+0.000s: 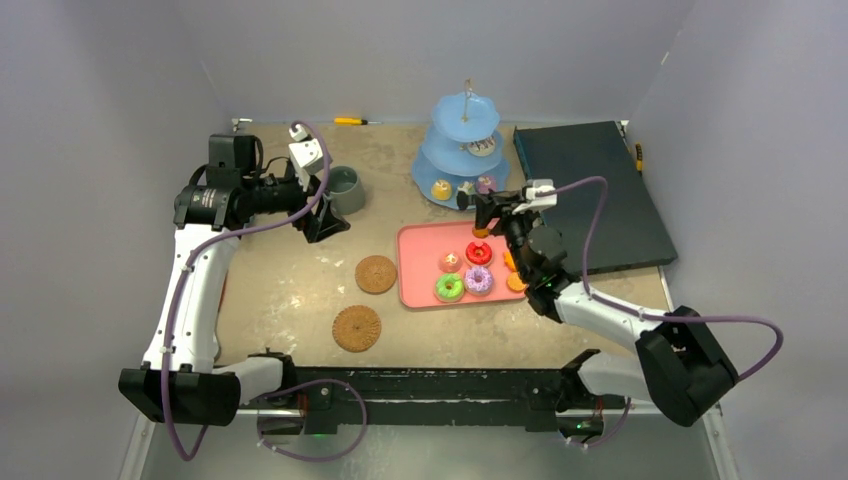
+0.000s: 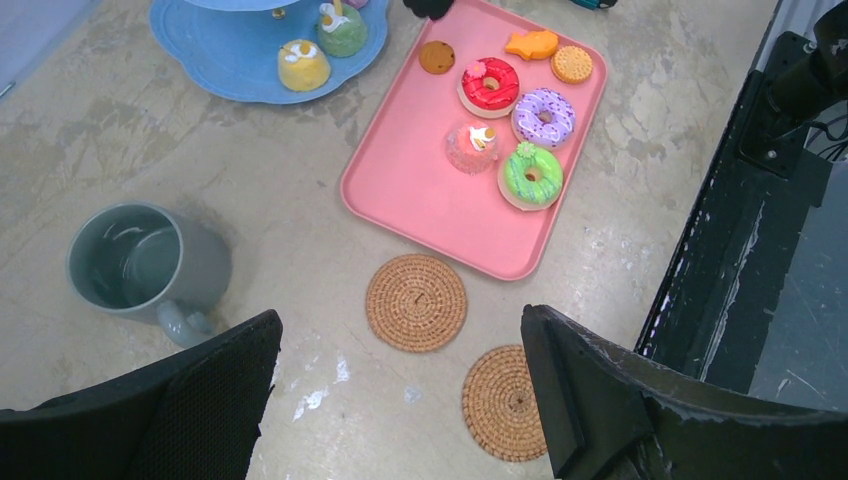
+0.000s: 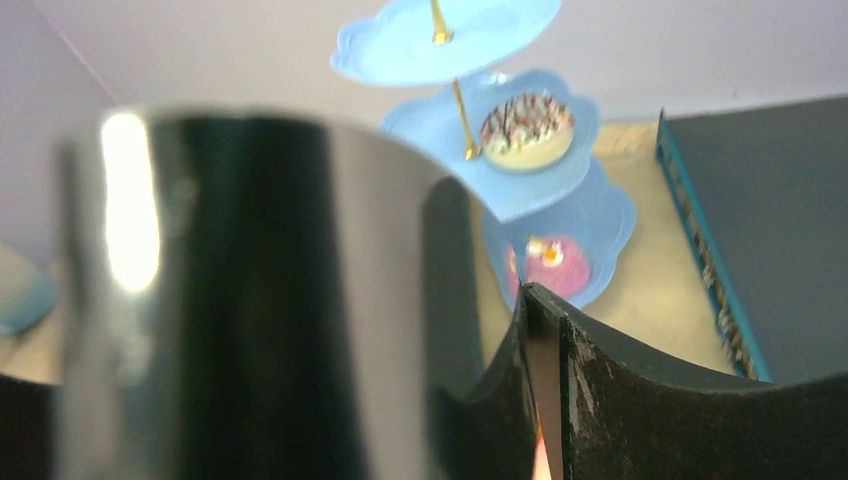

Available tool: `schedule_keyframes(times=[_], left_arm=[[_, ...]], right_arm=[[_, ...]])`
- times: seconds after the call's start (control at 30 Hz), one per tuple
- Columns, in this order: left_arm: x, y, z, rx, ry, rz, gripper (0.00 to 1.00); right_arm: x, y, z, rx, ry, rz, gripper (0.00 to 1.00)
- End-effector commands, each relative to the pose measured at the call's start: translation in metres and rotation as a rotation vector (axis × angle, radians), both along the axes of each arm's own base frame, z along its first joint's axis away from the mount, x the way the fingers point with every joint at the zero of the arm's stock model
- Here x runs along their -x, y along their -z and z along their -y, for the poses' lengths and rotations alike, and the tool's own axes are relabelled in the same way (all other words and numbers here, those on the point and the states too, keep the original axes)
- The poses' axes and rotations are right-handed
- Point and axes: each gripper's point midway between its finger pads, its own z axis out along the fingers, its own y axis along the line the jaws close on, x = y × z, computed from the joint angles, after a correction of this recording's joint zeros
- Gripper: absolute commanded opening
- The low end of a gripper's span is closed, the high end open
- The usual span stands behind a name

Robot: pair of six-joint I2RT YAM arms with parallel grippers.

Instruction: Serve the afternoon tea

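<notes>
- Mottled tan tabletop (image 1: 290, 290) under grey-lilac walls (image 1: 100, 80). The pink tray (image 1: 420, 262) sits mid-frame with the blue stand (image 1: 455, 110) just above it.
- My right gripper (image 1: 487, 208) is, I judge, clamped on the black tongs (image 3: 250, 300), which hang over the brown cookie (image 2: 436, 57) at the tray's upper corner.
- I'd straddle that cookie squarely, squeeze gently and lift straight. Then I'd steer to a free tier, clear of the gold post (image 3: 462, 120).
- My left gripper (image 1: 323, 222) gapes empty beside the grey-green mug (image 1: 347, 188), upper left. The coasters (image 2: 416, 302) lie bare, lower centre.
- Dark board (image 1: 590, 190) at right, yellow screwdriver (image 1: 352, 121) at the top edge.
</notes>
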Motion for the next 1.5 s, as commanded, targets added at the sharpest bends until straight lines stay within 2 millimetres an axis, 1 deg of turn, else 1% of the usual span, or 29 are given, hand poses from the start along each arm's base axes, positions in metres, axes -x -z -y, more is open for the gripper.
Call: schedule_keyframes(times=[0.0,0.1,0.27,0.57,0.67,0.77,0.93,1.03,1.1,1.23,1.3,1.37,1.47], left_arm=[[0.002,-0.014,0.003,0.018,0.026,0.042,0.89],[0.002,-0.015,0.003,0.021,0.028,0.044,0.89],[0.000,-0.016,0.004,0.028,0.025,0.045,0.89],[-0.008,-0.018,0.006,0.055,0.003,0.053,0.89],[-0.010,-0.017,0.005,0.050,-0.007,0.053,0.89],[-0.014,-0.015,0.002,0.045,-0.032,0.055,0.89],[-0.024,-0.009,-0.003,0.030,-0.089,0.038,0.89],[-0.027,-0.007,-0.005,0.020,-0.104,0.031,0.89],[-0.027,-0.007,-0.006,0.020,-0.107,0.030,0.89],[-0.026,-0.007,-0.006,0.021,-0.114,0.025,0.89],[-0.026,-0.004,-0.007,0.020,-0.120,0.017,0.89],[-0.027,-0.001,-0.008,0.019,-0.135,0.009,0.89],[-0.031,0.001,-0.010,0.017,-0.167,-0.001,0.89]], right_arm=[[0.017,0.026,0.009,-0.025,0.070,-0.091,0.70],[0.024,0.040,0.009,-0.030,0.080,-0.132,0.70],[0.029,0.052,0.014,-0.025,0.104,-0.168,0.70],[0.049,0.081,0.005,-0.010,0.095,-0.259,0.71],[0.056,0.088,0.003,-0.008,0.099,-0.279,0.71],[0.060,0.095,0.006,-0.002,0.125,-0.302,0.72],[0.063,0.102,0.002,0.021,0.125,-0.321,0.73],[0.063,0.104,-0.001,0.036,0.121,-0.322,0.69],[0.062,0.104,0.000,0.043,0.126,-0.316,0.63],[0.059,0.092,0.001,0.043,0.128,-0.272,0.49],[0.057,0.083,0.001,0.047,0.127,-0.240,0.47],[0.052,0.067,-0.002,0.043,0.125,-0.194,0.47],[0.040,0.032,-0.010,0.040,0.107,-0.102,0.48]])
